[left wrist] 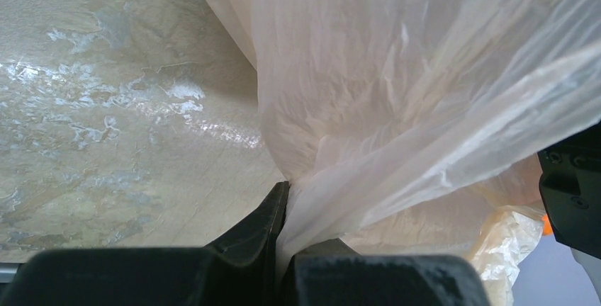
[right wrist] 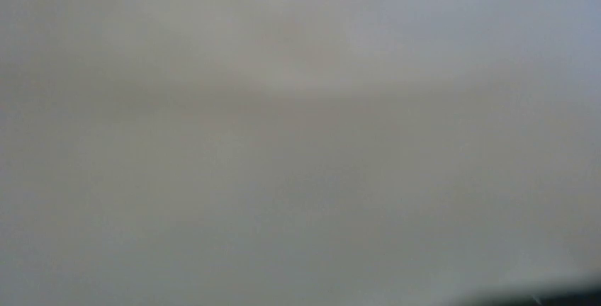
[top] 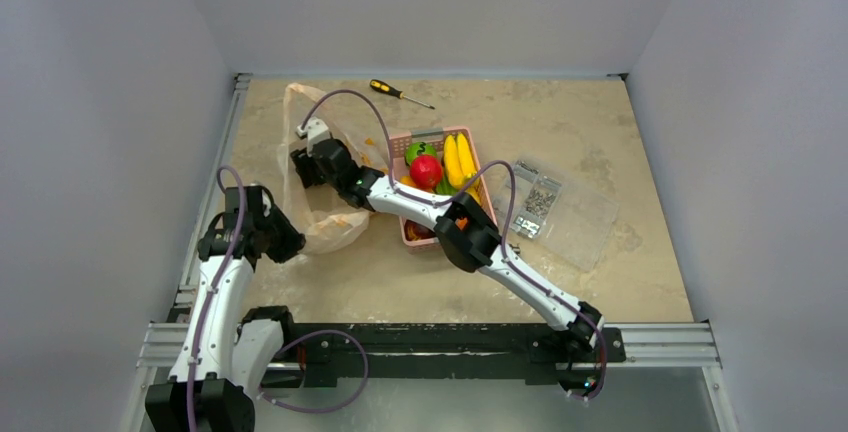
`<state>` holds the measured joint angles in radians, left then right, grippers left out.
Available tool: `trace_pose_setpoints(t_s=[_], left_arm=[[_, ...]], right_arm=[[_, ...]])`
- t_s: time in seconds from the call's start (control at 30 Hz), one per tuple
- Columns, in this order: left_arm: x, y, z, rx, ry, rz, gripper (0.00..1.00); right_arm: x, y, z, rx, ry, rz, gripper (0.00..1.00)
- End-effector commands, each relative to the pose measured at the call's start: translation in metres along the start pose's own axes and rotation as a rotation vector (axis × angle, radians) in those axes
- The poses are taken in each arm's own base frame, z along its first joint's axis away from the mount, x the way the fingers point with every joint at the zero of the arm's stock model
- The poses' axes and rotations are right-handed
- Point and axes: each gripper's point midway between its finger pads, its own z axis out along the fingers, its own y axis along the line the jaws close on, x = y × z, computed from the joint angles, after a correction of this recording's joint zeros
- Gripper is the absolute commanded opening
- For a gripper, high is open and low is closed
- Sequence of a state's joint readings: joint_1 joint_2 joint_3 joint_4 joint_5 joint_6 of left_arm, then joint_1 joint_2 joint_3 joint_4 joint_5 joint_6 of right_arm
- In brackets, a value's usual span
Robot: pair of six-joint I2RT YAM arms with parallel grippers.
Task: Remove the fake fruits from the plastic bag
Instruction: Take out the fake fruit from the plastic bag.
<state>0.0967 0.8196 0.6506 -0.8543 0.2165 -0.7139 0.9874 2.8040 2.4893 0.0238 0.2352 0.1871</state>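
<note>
The plastic bag lies crumpled on the table's left side, pale peach and translucent. It fills about the right half of the left wrist view. My left gripper is at the bag's near left edge; its jaws are shut on a bunched fold of the film. My right gripper reaches across the basket into the bag's upper part, and its fingers are hidden. The right wrist view is only a grey blur. A red apple, a green round fruit and yellow bananas lie in the pink basket.
A screwdriver with a yellow and black handle lies at the back of the table. A clear plastic box with small metal parts lies to the right of the basket. The right arm stretches over the basket's near end.
</note>
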Motion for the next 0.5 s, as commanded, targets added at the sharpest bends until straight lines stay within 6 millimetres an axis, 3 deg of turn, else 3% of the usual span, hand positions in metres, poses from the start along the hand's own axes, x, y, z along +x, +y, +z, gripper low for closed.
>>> trace_pose_setpoints(t_s=[0.0, 0.17, 0.23, 0.47], left_arm=[[-0.009, -0.009, -0.003, 0.024, -0.027, 0.007, 0.0], [-0.017, -0.008, 0.006, -0.001, -0.024, 0.017, 0.0], [-0.021, -0.007, 0.01, -0.012, -0.032, 0.015, 0.0], [-0.04, -0.008, 0.017, -0.037, -0.062, 0.007, 0.0]], right_arm=[[-0.067, 0.005, -0.023, -0.013, -0.09, 0.041, 0.21], [-0.112, 0.011, -0.053, -0.048, -0.129, 0.073, 0.01], [-0.127, 0.017, -0.068, -0.082, -0.137, 0.09, 0.0], [-0.147, 0.035, -0.118, -0.212, -0.107, 0.157, 0.0]])
